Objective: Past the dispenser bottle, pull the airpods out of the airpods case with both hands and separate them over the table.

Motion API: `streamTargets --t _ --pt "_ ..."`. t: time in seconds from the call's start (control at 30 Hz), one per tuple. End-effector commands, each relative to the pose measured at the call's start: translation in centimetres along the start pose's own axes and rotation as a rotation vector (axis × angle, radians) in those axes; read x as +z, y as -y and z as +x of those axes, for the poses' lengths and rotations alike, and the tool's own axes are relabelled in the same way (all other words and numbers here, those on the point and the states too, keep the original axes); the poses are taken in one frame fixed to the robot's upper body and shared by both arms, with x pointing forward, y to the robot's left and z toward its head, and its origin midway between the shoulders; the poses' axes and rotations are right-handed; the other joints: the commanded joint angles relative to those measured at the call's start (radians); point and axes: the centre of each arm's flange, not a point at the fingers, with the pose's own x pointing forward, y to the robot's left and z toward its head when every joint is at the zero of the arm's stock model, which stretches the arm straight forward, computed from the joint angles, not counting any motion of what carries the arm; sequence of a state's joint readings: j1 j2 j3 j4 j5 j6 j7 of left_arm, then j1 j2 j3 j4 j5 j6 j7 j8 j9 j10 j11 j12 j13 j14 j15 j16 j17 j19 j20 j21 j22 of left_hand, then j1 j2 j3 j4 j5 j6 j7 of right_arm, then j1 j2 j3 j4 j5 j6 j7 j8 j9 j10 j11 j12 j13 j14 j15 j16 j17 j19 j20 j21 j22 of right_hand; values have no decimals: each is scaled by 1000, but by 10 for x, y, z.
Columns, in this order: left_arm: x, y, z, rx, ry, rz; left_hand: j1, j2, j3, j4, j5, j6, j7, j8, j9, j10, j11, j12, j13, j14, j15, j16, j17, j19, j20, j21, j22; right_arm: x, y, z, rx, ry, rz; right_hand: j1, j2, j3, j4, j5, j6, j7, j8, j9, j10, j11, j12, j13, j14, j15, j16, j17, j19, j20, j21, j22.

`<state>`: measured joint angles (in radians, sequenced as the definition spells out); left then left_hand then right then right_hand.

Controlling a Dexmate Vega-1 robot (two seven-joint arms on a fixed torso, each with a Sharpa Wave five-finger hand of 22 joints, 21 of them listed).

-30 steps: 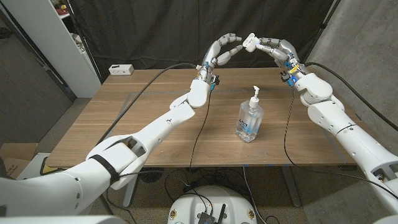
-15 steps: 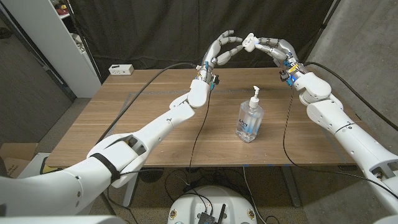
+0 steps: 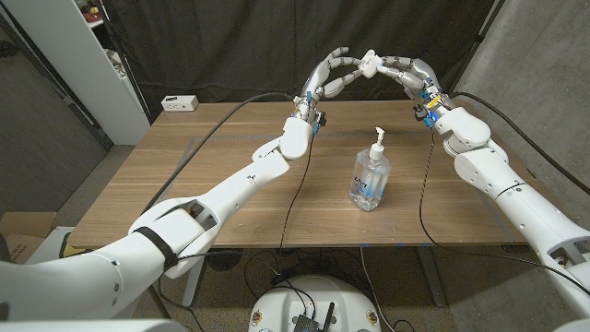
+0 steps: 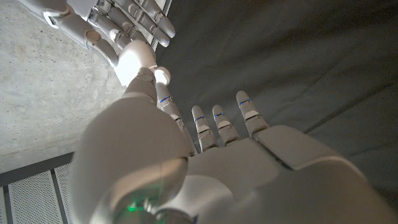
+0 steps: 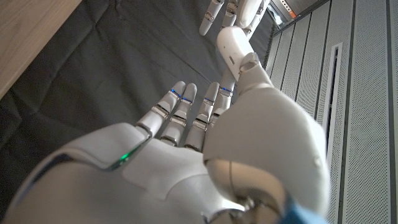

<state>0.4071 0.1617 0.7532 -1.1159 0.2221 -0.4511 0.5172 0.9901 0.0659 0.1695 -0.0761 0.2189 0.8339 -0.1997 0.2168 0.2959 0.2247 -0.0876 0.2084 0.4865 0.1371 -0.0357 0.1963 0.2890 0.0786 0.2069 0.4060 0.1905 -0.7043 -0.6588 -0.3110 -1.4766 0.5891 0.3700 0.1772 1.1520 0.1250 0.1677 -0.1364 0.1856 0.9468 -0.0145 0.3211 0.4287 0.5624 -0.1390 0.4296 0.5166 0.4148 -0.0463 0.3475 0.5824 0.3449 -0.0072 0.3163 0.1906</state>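
Past the clear dispenser bottle (image 3: 370, 178), both hands are raised above the table's far edge (image 3: 369, 104). My right hand (image 3: 406, 72) grips the small white airpods case (image 3: 370, 63) in its fingertips. My left hand (image 3: 330, 76) reaches in from the other side, and its thumb and a finger are still part open at the case's near end. In the left wrist view my left hand (image 4: 205, 155) has its thumb against the case (image 4: 135, 57). The right wrist view has my right hand (image 5: 205, 143) with its thumb on the case (image 5: 232, 45). I cannot make out the airpods themselves.
A small white box (image 3: 180, 103) sits at the table's back left corner. Black cables (image 3: 297, 184) trail across the wood on both sides of the bottle. A black curtain hangs behind the table, and a white shelf unit (image 3: 92, 65) stands at the left.
My left hand's fingers have opened a little at the case's end. The right hand with the case has hardly moved, and the bottle stands where it was.
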Motion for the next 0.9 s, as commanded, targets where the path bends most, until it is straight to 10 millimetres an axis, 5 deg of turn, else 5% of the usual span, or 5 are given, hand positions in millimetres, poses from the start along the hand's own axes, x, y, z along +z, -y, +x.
streamTargets --t 0.03,0.2,0.57,0.9 --pt "1 5 1 -22 -9 -6 2 12 -6 2 5 22 7 5 -1 13 -6 9 -2 7 -14 7 1 -8 5 -5 1 2 -1 -4 5 9 2 2 9 10 -1 4 35 -24 -1 195 8 -3 5 4 11 -144 -2 1 7 7 -4 1" --pt "1 6 0 -20 -17 -12 -6 26 -10 10 8 61 35 15 -7 22 -2 15 -9 17 -12 15 -1 -3 4 -8 1 2 -1 -6 8 12 3 2 10 10 -1 4 34 -23 -1 196 9 -3 6 4 10 -147 -1 3 6 7 -4 1" --pt "0 6 -1 2 -17 -51 11 44 -11 2 12 159 46 50 -5 70 -53 33 -26 55 -37 28 -10 9 -6 -13 3 -2 -1 -6 6 -2 4 2 9 11 -2 4 36 -25 -2 196 8 -4 5 5 11 -146 -4 4 7 7 -5 1" --pt "-1 -3 -5 25 -7 -78 34 55 -8 -9 15 210 81 76 12 93 -70 40 -39 80 -51 35 -13 27 -12 -11 5 -6 2 -5 -11 -27 -12 0 8 11 -1 3 34 -25 -3 198 7 -3 4 4 10 -146 -6 5 5 7 -6 1"
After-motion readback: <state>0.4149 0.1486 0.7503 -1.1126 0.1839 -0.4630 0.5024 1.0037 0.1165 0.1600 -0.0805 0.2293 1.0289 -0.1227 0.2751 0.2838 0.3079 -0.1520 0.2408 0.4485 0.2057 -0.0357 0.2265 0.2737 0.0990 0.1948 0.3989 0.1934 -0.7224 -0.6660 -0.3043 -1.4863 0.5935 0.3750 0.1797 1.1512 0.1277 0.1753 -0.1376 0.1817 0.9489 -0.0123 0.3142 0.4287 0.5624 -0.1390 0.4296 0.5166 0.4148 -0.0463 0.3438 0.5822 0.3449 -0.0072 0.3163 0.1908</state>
